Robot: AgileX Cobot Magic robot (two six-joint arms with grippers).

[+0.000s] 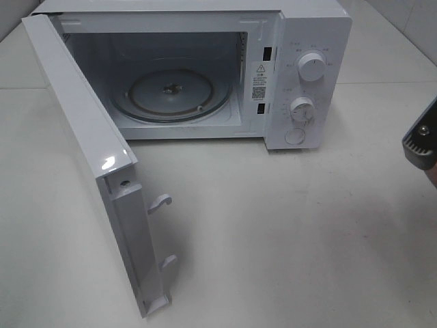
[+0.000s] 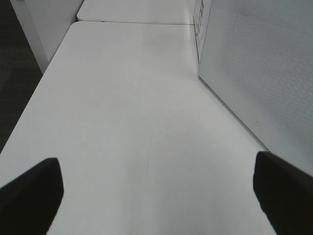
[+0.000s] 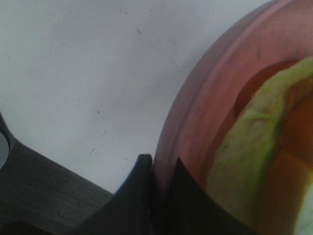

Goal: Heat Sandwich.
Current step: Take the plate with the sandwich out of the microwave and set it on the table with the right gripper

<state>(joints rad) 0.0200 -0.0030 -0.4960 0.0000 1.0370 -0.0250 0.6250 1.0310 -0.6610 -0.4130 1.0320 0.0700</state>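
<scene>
The sandwich (image 3: 249, 142) shows only in the right wrist view, as pale green and reddish filling lying on a round pink plate (image 3: 205, 98). My right gripper (image 3: 161, 164) is shut on the plate's rim, one finger on each side of it. Only a grey part of the right arm (image 1: 420, 140) shows in the high view, at the right edge; a sliver of the plate shows below it, and the sandwich is out of that view. My left gripper (image 2: 156, 196) is open over bare table with nothing between its fingers. It does not show in the high view.
A white microwave (image 1: 307, 41) stands at the back of the white table (image 1: 287, 232). Its door (image 1: 82, 137) is swung wide open to the left, and a glass turntable (image 1: 171, 92) lies inside. In the left wrist view the door's outer face (image 2: 264, 68) stands close beside the left gripper.
</scene>
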